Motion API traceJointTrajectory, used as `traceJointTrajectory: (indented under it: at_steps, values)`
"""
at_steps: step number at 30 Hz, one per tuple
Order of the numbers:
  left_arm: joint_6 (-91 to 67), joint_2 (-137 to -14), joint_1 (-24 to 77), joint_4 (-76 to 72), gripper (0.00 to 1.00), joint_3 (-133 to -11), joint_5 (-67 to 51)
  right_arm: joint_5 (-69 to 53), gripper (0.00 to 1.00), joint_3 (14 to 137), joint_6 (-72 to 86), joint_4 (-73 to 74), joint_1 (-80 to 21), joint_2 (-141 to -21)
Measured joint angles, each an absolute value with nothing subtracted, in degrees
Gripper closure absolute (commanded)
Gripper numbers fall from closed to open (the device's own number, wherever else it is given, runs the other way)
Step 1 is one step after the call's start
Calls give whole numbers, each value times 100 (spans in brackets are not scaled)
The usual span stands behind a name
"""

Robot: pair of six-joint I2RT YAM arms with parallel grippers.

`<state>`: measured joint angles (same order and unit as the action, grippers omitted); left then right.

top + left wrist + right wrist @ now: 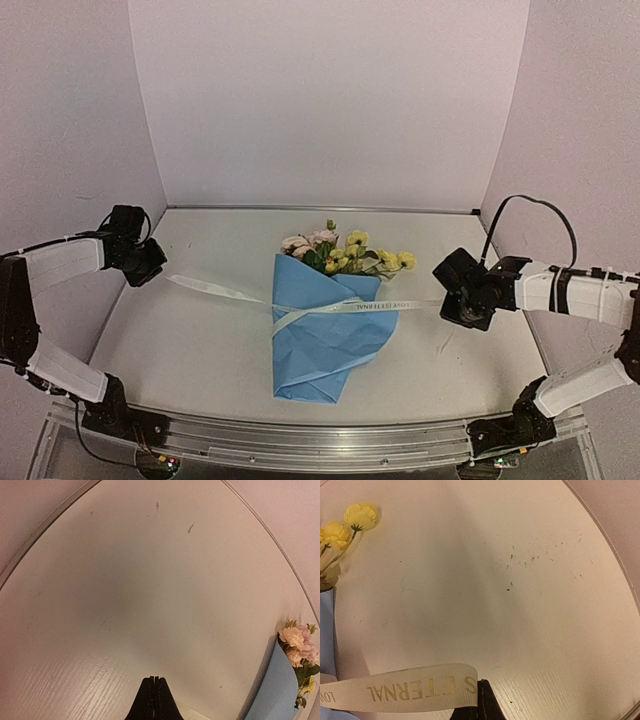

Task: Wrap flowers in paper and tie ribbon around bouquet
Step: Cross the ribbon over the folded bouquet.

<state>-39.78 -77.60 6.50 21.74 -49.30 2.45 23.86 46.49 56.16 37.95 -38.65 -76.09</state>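
Pale table (200,350) holds bouquet (325,340), right gripper (479,695) pinching its ribbon (405,692)

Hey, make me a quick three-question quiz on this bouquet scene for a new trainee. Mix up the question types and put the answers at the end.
1. True or false: the bouquet stands upright on the table.
2. The right gripper has its jaws shut on what? A) a flower stem B) the ribbon C) nothing
3. Fill in: the flowers showing above the blue rim are pink and ____.
Key: 1 false, it lies flat on its side; 2 B; 3 yellow.
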Motion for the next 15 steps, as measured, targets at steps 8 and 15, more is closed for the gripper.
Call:
traceJointTrajectory:
  at_steps: [8,15]
  values:
    - [-4061,-7855,484,1636,100,-4591,-619,2176,94,4538,5498,3758,-3865,-7755]
    - [-4040,-8198,519,1492,66,-4595,-932,1828,51,4618,5267,3558,-3918,-8149]
